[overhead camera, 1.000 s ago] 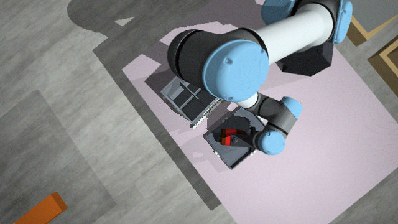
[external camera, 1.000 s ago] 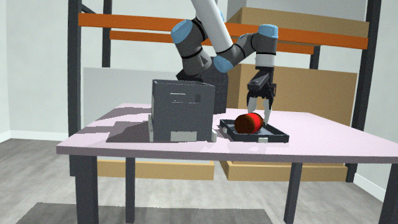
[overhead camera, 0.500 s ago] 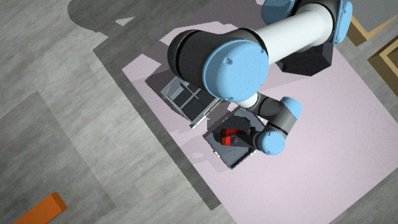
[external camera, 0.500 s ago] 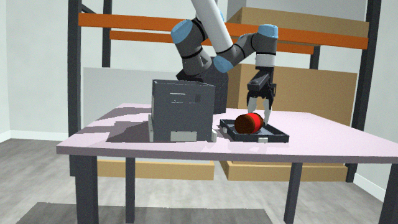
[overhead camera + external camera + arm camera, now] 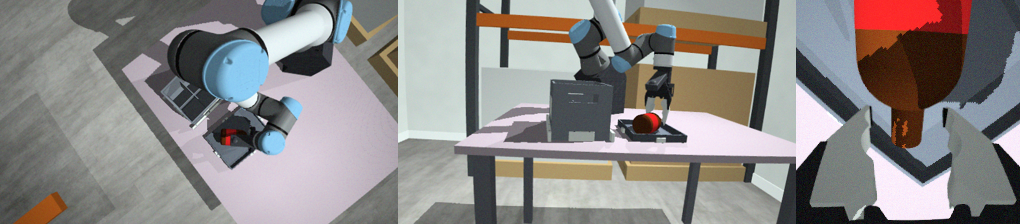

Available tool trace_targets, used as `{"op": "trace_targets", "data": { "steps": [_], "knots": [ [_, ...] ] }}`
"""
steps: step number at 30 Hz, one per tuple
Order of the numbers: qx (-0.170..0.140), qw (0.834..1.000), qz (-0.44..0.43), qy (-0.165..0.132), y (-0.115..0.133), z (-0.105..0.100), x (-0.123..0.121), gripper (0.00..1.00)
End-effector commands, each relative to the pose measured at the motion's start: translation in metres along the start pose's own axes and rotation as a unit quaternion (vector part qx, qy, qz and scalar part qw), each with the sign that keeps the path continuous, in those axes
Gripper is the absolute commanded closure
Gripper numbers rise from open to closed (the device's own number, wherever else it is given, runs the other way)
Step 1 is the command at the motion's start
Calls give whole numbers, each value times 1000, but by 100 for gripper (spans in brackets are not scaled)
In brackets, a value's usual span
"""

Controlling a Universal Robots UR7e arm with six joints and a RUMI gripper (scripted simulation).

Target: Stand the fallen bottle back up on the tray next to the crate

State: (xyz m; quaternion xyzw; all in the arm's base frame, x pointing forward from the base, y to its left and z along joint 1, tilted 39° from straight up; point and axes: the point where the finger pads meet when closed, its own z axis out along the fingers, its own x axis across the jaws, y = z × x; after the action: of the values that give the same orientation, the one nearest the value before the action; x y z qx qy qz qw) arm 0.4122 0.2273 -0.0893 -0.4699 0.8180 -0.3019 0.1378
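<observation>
Bottle (image 5: 646, 123): one, brown with red band, lying on its side in the one dark tray (image 5: 673, 137). Crate (image 5: 579, 109): one, grey, just beside the tray, divided inside into compartments as the top view shows. Gripper (image 5: 657, 116): one, pointing down over the bottle's neck end, jaws partly apart on either side of the neck, gripping nothing. Surface: pale pink table (image 5: 724, 140) on dark legs. Room: grey plank floor (image 5: 435, 174), steel shelf rack (image 5: 472, 62) with orange beams, cardboard boxes (image 5: 709, 87) behind.
</observation>
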Motion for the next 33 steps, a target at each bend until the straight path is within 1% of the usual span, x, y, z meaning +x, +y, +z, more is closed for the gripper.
{"op": "trace_targets", "data": {
  "steps": [1,2,33],
  "knots": [
    [0,1000,0,-1,0,0,0,62],
    [0,1000,0,-1,0,0,0,100],
    [0,1000,0,-1,0,0,0,100]
  ]
}}
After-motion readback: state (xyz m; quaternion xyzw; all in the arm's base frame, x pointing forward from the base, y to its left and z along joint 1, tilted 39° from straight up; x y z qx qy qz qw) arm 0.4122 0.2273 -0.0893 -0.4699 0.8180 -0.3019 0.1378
